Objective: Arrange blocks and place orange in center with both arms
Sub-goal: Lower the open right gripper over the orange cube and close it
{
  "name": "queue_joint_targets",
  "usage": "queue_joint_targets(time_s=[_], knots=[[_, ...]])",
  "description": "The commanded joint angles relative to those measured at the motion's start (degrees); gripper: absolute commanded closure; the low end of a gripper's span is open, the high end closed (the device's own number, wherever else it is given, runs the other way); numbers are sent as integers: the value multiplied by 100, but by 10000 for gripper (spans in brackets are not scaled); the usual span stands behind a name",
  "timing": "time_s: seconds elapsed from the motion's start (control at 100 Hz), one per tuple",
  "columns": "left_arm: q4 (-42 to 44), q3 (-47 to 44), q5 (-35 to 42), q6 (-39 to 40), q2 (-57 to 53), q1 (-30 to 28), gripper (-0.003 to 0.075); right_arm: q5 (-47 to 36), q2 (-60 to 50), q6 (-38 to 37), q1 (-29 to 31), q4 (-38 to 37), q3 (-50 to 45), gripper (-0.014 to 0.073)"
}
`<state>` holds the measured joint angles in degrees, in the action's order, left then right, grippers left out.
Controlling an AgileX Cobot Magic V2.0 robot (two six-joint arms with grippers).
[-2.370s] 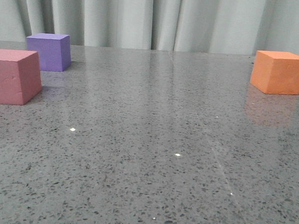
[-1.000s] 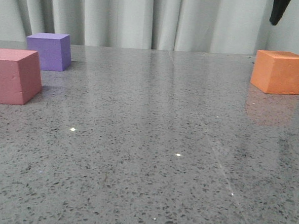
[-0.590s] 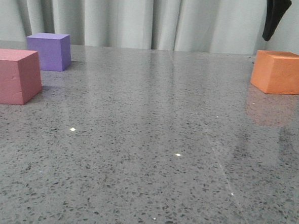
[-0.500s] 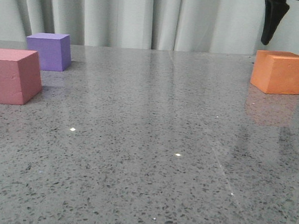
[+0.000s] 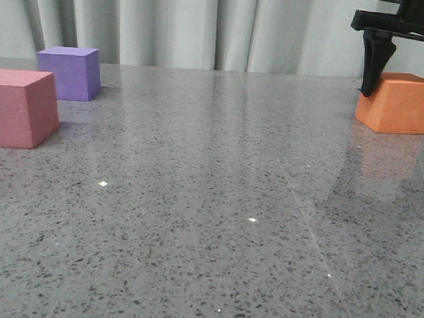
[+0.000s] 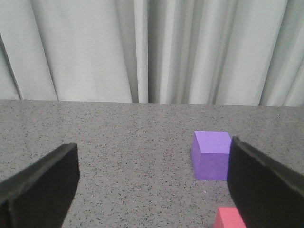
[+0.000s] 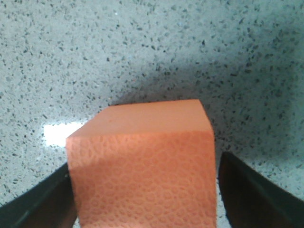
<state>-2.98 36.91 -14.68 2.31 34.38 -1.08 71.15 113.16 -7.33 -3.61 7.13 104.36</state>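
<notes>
My right gripper [image 5: 405, 83] straddles the orange cube [image 5: 397, 102] near the counter's far right corner.

My right fingers [image 5: 374, 62] are spread wide, one on each side of the cube; in the wrist view a thin gap shows between each fingertip and the cube's side faces, so I am not gripping it. The cube sits flat on the speckled grey counter [image 5: 216, 202], close to the far edge by the grey curtain [image 5: 206, 25]. My left gripper [image 6: 152, 183] is also spread open and holds nothing; past it, in its wrist view, stands the purple cube [image 6: 212, 155], with a corner of the pink cube [image 6: 229, 218] nearer to me. In the front view the purple cube [image 5: 70, 72] sits near the far left corner, and the pink cube [image 5: 17, 108] lies at the left edge, just apart from it. Both are well apart from the orange cube.
</notes>
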Motion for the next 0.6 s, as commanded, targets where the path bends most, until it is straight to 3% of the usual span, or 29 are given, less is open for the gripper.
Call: queue_joint_targets(time_s=[0.0, 0.09, 0.26, 0.33, 0.59], knots=[[-38, 207, 494, 29, 37, -11, 122, 24, -288, 80, 14, 42, 187, 18], [-38, 207, 494, 29, 37, -11, 122, 11, -288, 80, 14, 42, 187, 72], [-38, 207, 494, 29, 37, -11, 122, -2, -288, 80, 14, 42, 187, 313], [-38, 207, 494, 29, 37, -11, 122, 9, -288, 80, 14, 42, 187, 375], [-38, 207, 494, 29, 37, -11, 122, 15, -288, 80, 14, 42, 187, 413]])
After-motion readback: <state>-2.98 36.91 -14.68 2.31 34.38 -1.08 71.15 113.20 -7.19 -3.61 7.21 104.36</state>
